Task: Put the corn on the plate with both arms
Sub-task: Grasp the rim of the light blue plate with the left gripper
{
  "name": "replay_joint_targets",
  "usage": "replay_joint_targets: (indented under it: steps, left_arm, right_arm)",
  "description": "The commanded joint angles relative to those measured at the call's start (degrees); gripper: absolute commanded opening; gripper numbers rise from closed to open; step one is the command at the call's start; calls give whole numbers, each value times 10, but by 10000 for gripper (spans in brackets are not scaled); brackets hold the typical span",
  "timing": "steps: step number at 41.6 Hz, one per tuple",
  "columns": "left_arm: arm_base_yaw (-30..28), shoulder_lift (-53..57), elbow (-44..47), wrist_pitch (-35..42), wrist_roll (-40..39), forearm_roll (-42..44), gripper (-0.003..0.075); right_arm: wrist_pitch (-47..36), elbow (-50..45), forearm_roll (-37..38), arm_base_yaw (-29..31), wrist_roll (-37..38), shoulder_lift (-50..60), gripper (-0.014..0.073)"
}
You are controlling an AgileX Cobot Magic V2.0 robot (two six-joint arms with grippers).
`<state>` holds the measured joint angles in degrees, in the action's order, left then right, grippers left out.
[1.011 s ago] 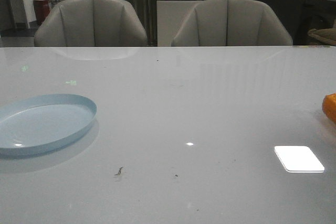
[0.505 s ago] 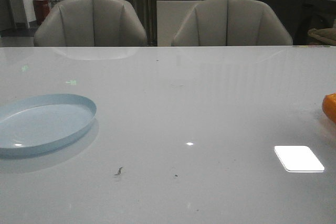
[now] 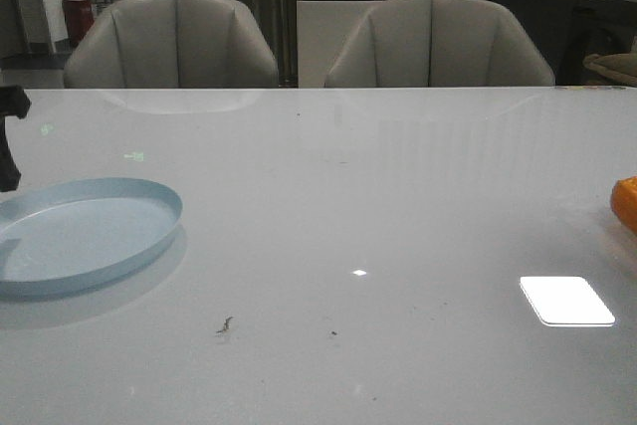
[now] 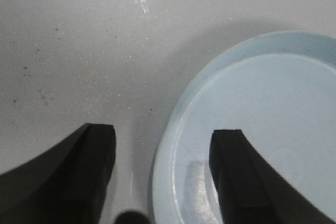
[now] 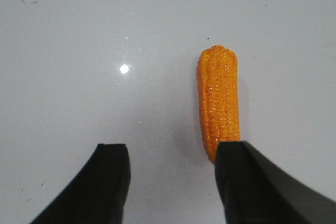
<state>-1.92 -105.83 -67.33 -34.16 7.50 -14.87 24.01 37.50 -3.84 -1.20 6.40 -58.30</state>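
Note:
The pale-blue plate [image 3: 85, 231] lies on the table at the front left; it also shows in the left wrist view [image 4: 262, 129]. My left gripper [image 4: 165, 135] is open and empty above the plate's rim, one finger over the table and one over the plate; part of that arm shows at the left edge of the front view [image 3: 10, 141]. The orange corn [image 5: 218, 100] lies flat on the table, with only its end in the front view at the right edge [image 3: 626, 204]. My right gripper [image 5: 170, 150] is open and empty above the table, one finger overlapping the corn's near end.
The grey glossy table [image 3: 348, 196] carries a bright light reflection [image 3: 567, 301] at the front right and small dark specks [image 3: 226, 324]. Two grey chairs [image 3: 174, 42] stand behind the far edge.
The left arm has come into the front view at the left edge, above the plate. The plate and the corn have not moved.

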Motion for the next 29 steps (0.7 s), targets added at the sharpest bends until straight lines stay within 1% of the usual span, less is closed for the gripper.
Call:
replay_joint_targets:
  steps: [1,9,11,13,16,17,20,23,29]
  left_arm:
    - [-1,6,-24,7,-4,-9,459]
    - [0,-18,-24,6,-4,-9,456]
    - [0,-20,-24,6,-4,-11,432]
    - [0,-21,-24,4,-4,-17,386]
    - [0,-21,-24,4,-4,-24,267]
    - [0,-21,-24,4,-4,-26,214]
    - [0,-21,-24,4,-4,-29,87]
    - [0,-21,-24,3,-4,-35,109]
    - [0,-21,-27,1,-4,-82,94]
  right_arm:
    - [-37,20,-2,2,-6,3,478]
    - [-34,20,-2,2,-6,3,478]
    - [-34,20,-2,2,-6,3,478]
    - [-34,20,-2,2,-6,3,478]
    - [-34,20,-2,2,-6,3,478]
    - [-34,20,-2,2,-6,3,478]
    - [-34,20,-2,2,-6,3,478]
    - [-34,20,-2,2,-6,3,478]
    - [-34,20,-2,2,-6,3,478]
